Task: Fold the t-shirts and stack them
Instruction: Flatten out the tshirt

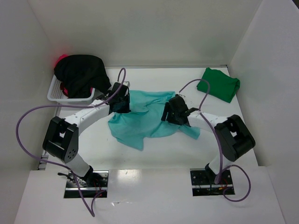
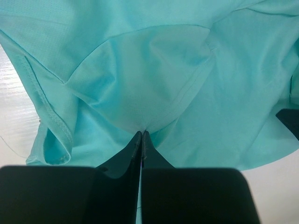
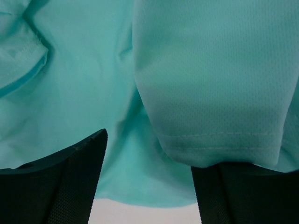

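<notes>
A light teal t-shirt point(image 1: 140, 123) lies crumpled in the middle of the table. My left gripper point(image 1: 122, 100) sits at its upper left edge. In the left wrist view the left gripper point(image 2: 142, 133) is shut, pinching a fold of the teal t-shirt point(image 2: 140, 79) at its tips. My right gripper point(image 1: 174, 112) is over the shirt's right side. In the right wrist view the right gripper point(image 3: 152, 154) stands open with teal cloth point(image 3: 84, 93) between its jaws. A hemmed edge point(image 3: 219, 140) drapes over the right finger. A dark green t-shirt point(image 1: 218, 84) lies folded at the back right.
A white basket point(image 1: 55, 95) at the back left holds a black t-shirt point(image 1: 79, 73) heaped over a red-pink one point(image 1: 61, 59). White walls close in the table on the left, back and right. Purple cables arc from both arms.
</notes>
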`<state>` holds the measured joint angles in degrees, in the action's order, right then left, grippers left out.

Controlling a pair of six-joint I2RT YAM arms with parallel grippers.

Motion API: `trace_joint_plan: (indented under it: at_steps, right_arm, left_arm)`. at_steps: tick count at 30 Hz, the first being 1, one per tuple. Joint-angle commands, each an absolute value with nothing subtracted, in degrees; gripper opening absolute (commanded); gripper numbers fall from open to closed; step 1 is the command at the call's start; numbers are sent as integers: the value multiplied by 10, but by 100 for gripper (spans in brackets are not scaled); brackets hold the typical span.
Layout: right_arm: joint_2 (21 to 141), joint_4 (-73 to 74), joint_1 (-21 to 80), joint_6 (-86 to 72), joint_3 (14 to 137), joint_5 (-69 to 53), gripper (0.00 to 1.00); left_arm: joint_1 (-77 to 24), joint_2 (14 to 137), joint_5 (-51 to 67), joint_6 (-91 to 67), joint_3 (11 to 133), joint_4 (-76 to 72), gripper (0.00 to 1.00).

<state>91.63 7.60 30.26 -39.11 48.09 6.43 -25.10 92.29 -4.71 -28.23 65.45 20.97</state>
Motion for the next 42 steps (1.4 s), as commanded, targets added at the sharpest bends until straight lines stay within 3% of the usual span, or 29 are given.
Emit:
trace_joint_plan:
  at_steps: [1,12,20,25,27,34,42]
  right_arm:
    - [925,33,307,-391,505,94,71]
    - [948,20,307,-391,522,105,50]
    - [985,14,307,-381,528,110,45]
    - [986,26,307,-385,534,129,8]
    - [981,46,307,-387,542,138,0]
    - [886,115,303,-374,598,182,0]
    - [727,135,210,-357,616,139,0]
  left_arm:
    - [-246,920,-39,-265,657,197,0]
    - [-246,932,-33,-265,657,197,0]
    - [-246,932,-28,-265,657,197,0]
    - [-246,932,-28,-265,657,197,0]
    - [-246,932,-28,-265,657,197,0]
    - [-229,905,-23,-255,673,213,0]
    - [-189,823,-37,-229,730,248,0]
